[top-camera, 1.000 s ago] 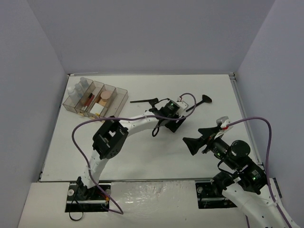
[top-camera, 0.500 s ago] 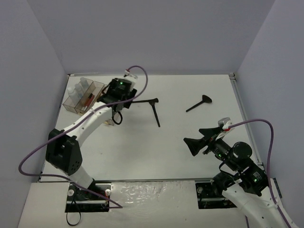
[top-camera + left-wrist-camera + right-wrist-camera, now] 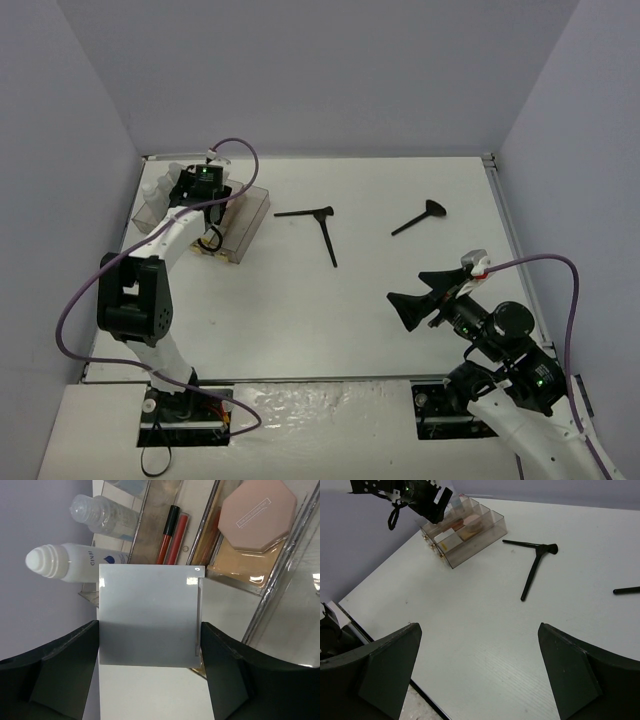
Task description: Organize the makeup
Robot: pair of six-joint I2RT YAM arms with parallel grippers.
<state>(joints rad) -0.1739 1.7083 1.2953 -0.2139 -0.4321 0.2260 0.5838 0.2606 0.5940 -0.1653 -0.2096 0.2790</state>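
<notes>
My left gripper [image 3: 207, 205] hangs over the clear organizer tray [image 3: 255, 208] at the back left. In its wrist view it [image 3: 150, 630] is shut on a white square pad [image 3: 147, 612], both fingers against the pad's sides. Below lie a pink octagonal compact [image 3: 257, 512] on a peach palette [image 3: 240, 572], two red pencils [image 3: 170, 535], a clear bottle [image 3: 105, 517] and a white bottle [image 3: 75, 562]. Two black brushes [image 3: 303, 212] [image 3: 328, 242] form an L mid-table, and a third [image 3: 420, 217] lies to the right. My right gripper [image 3: 420, 300] is open and empty above the near right.
The tray [image 3: 475, 547] and the left arm show at the top left of the right wrist view, with the brushes [image 3: 532, 575] beyond my open right gripper [image 3: 480, 630]. Grey walls enclose the table on three sides. The table's near edge [image 3: 385, 665] lies close to the left finger.
My left arm has swung from the middle of the table, by the brushes, to the organizer tray at the back left. The right arm has stayed put.
</notes>
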